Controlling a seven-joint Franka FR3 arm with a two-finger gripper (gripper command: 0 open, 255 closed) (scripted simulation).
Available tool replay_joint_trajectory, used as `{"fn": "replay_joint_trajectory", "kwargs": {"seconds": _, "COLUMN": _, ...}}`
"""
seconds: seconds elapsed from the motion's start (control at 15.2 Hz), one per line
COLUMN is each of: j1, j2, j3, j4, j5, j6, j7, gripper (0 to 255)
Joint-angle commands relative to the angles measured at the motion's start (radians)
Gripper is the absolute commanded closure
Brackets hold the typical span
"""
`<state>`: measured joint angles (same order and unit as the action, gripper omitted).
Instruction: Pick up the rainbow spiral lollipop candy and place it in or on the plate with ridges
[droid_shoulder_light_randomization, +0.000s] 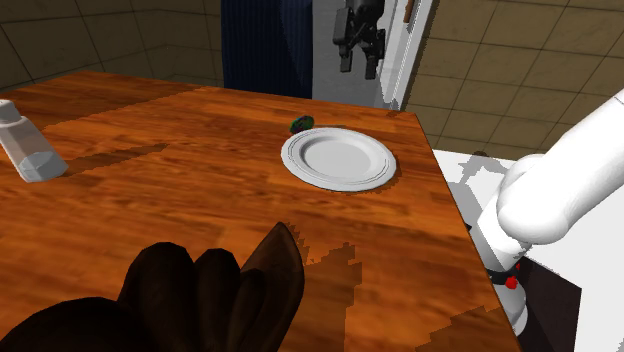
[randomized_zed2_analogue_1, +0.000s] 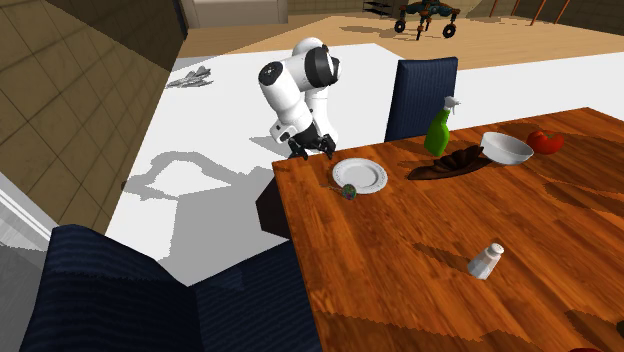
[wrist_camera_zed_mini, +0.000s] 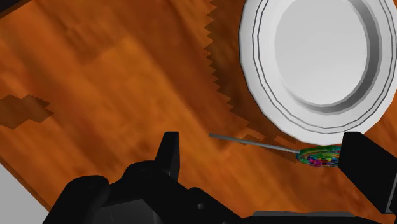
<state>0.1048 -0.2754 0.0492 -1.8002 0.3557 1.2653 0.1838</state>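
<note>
Lollipop (wrist_camera_zed_mini: 320, 154): on table (wrist_camera_zed_mini: 95, 76), just beside plate (wrist_camera_zed_mini: 254, 38), not lifted. Jaws: apart, high and off to the side of lollipop, no contact. Plate: bare. Left, by judgement: descent, grasp, lift, placing.

A reddish wooden tabletop (droid_shoulder_light_randomization: 180, 160) carries a pale shaker (droid_shoulder_light_randomization: 25, 145) near the shoulder view's left edge and a dark brown crumpled thing (droid_shoulder_light_randomization: 210, 300) at its bottom. In the second exterior view a green spray bottle (randomized_zed2_analogue_1: 439, 128), a white bowl (randomized_zed2_analogue_1: 507, 148) and a red thing (randomized_zed2_analogue_1: 545, 141) stand near that brown thing; one dark blue chair (randomized_zed2_analogue_1: 420, 92) stands behind the tabletop, another (randomized_zed2_analogue_1: 150, 300) at the near corner
</note>
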Motion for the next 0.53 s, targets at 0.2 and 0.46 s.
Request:
{"fn": "replay_joint_trajectory", "kwargs": {"seconds": 0.2, "j1": 0.000, "j2": 0.000, "j3": 0.000, "j4": 0.000, "j5": 0.000, "j6": 0.000, "j7": 0.000, "gripper": 255}}
{"fn": "replay_joint_trajectory", "kwargs": {"seconds": 0.46, "j1": 0.000, "j2": 0.000, "j3": 0.000, "j4": 0.000, "j5": 0.000, "j6": 0.000, "j7": 0.000, "gripper": 255}}
